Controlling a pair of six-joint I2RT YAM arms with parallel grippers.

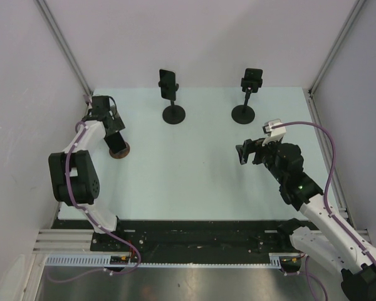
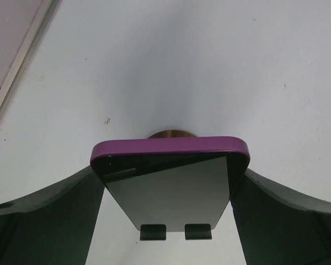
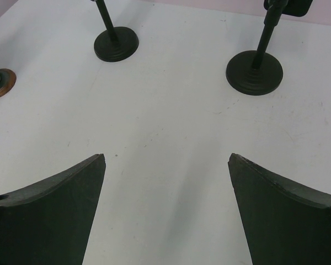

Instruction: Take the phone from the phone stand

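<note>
We see the pale counter [image 1: 200, 182] first. Towards its right edge the right gripper [image 3: 166, 157] hangs spread wide, holding nothing. Near the far-left corner the left gripper [image 2: 170, 170] is closed against both sides of the phone [image 2: 168, 193]. A black stand [image 1: 173, 114] and a second black stand [image 1: 243, 114] sit along the far edge. The purple-cased phone sits in the phone stand [image 1: 120, 152], whose brown base rests on the counter.

Purple-cased phone [image 2: 168, 182] hides nearly all the round brown stand base [image 2: 172, 133]. Right wrist view's top edge chops off the left black pole stand [image 3: 115, 41] and the right black pole stand [image 3: 254, 72].
</note>
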